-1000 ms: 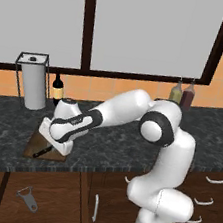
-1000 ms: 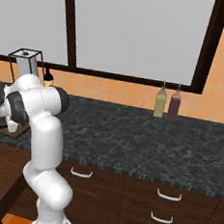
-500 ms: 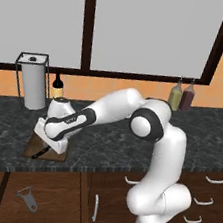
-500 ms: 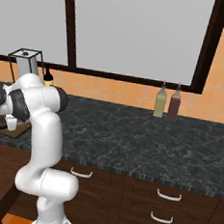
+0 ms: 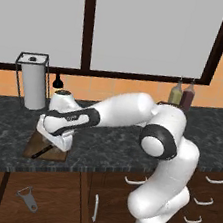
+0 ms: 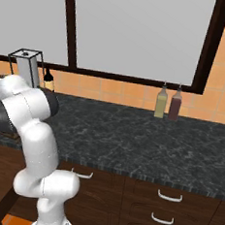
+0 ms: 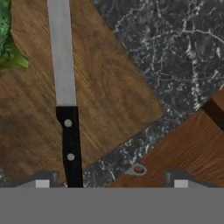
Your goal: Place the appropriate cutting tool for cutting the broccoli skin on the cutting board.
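Knife, one in all, flat on the single cutting board [image 7: 113, 92], silvery blade toward the broccoli, black two-rivet handle toward the camera. Behind, two large grey window panes [image 5: 151, 28] in dark frames over orange tile. Below them, one long dark speckled tabletop [image 5: 108, 146] on brown cabinets [image 6: 173, 208] with pale drawer pulls. White arm [image 5: 128, 113] stretched low and leftward across the tabletop, with the gripper [image 7: 110, 183] hanging just above the board's near corner, fingertips [image 7: 42, 182] spread wide and pinching nothing; knife handle between them in the hand view, untouched by either. Seen from the left base view, board [image 5: 39, 149] at the tabletop's front edge, partly hidden under the hand. One paper-towel roll [image 5: 31, 82] upright in a wire stand at the back wall, one small dark-capped bottle [image 5: 57, 81] just beside it. Two more bottles, one yellowish [image 5: 176, 91] and one dark red [image 5: 188, 92], touching or nearly so, well apart to the right. One grey peeler [image 5: 27, 198] down in front of the cabinets, off the tabletop. One green broccoli [image 7: 8, 37] floret on the board, near the blade's side.
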